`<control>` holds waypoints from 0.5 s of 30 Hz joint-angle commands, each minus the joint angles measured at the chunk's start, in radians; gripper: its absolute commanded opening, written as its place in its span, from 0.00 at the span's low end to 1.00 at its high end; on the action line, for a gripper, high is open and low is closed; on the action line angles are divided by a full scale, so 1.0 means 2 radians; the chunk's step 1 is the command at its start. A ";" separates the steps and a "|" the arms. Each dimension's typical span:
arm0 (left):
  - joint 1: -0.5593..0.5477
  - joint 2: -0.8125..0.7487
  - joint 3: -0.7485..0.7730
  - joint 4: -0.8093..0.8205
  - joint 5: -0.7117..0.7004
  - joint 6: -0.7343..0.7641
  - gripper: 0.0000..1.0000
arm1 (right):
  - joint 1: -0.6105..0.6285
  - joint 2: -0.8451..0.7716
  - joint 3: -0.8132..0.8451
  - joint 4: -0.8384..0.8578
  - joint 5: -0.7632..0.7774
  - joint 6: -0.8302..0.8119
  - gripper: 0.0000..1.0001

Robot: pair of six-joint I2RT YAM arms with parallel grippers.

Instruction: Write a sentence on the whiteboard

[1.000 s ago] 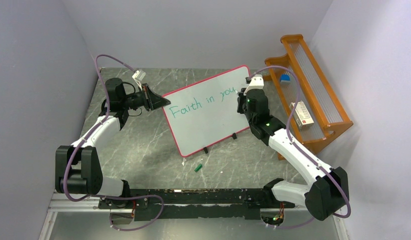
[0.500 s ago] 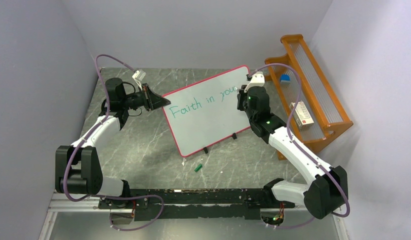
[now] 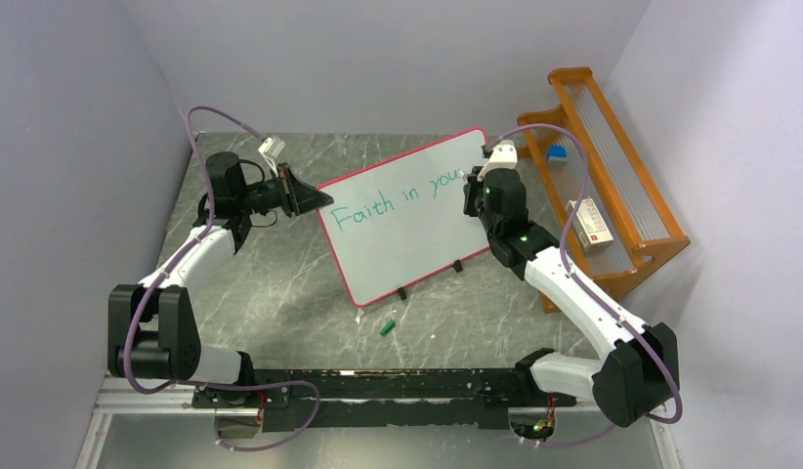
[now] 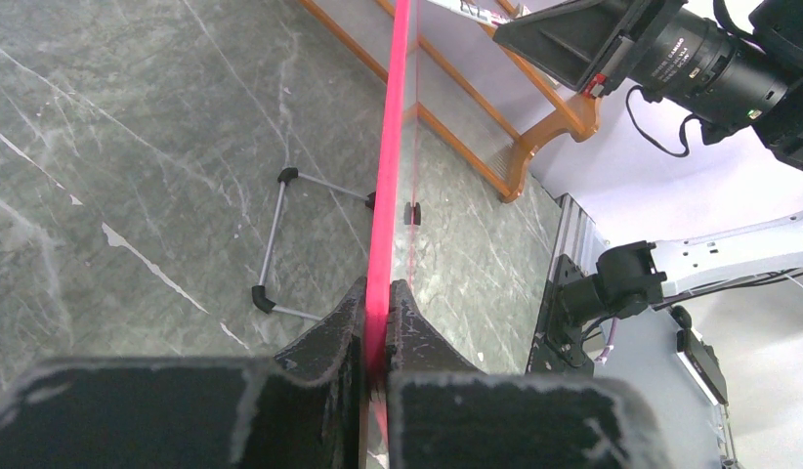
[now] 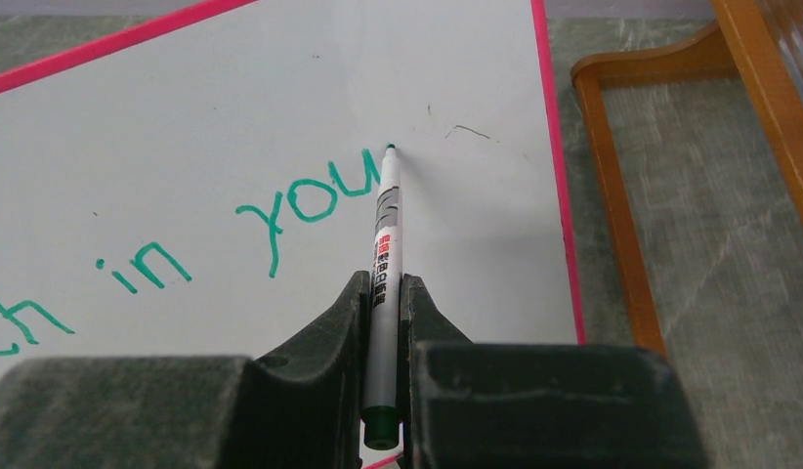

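Note:
The whiteboard [image 3: 407,249], white with a pink-red frame, stands tilted on the table's middle. Green words "Faith in you" [image 3: 396,200] run along its upper part; the right wrist view shows "in you" [image 5: 280,210] on the whiteboard [image 5: 183,107]. My left gripper [image 3: 315,200] is shut on the board's left edge, its jaws pinching the pink frame [image 4: 390,147] where the left gripper [image 4: 378,290] shows close up. My right gripper [image 3: 473,191] is shut on a green marker [image 5: 386,254], whose tip touches the board just after the "u". The right gripper [image 5: 383,281] clamps the marker's rear half.
An orange wooden rack [image 3: 603,186] stands right of the board, holding a small box [image 3: 590,222] and a blue item [image 3: 557,153]. A green marker cap [image 3: 387,327] lies on the table in front of the board. The board's wire stand [image 4: 280,244] rests behind it.
My right gripper has shifted a little to the right and up with the marker, and the "u" of "you" has gained its last stroke. The left arm has not moved.

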 commanded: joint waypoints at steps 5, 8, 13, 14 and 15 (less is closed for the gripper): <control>-0.012 0.014 -0.006 -0.044 -0.012 0.034 0.05 | -0.006 -0.015 -0.021 -0.012 0.001 0.008 0.00; -0.012 0.014 -0.006 -0.044 -0.012 0.034 0.05 | -0.006 -0.017 -0.025 -0.015 0.001 0.010 0.00; -0.012 0.014 -0.006 -0.043 -0.012 0.034 0.05 | -0.006 -0.017 -0.026 -0.014 0.000 0.010 0.00; -0.012 0.014 -0.006 -0.043 -0.012 0.034 0.05 | -0.006 -0.017 -0.025 -0.013 -0.001 0.010 0.00; -0.012 0.014 -0.006 -0.043 -0.012 0.034 0.05 | -0.006 -0.015 -0.024 -0.014 -0.003 0.010 0.00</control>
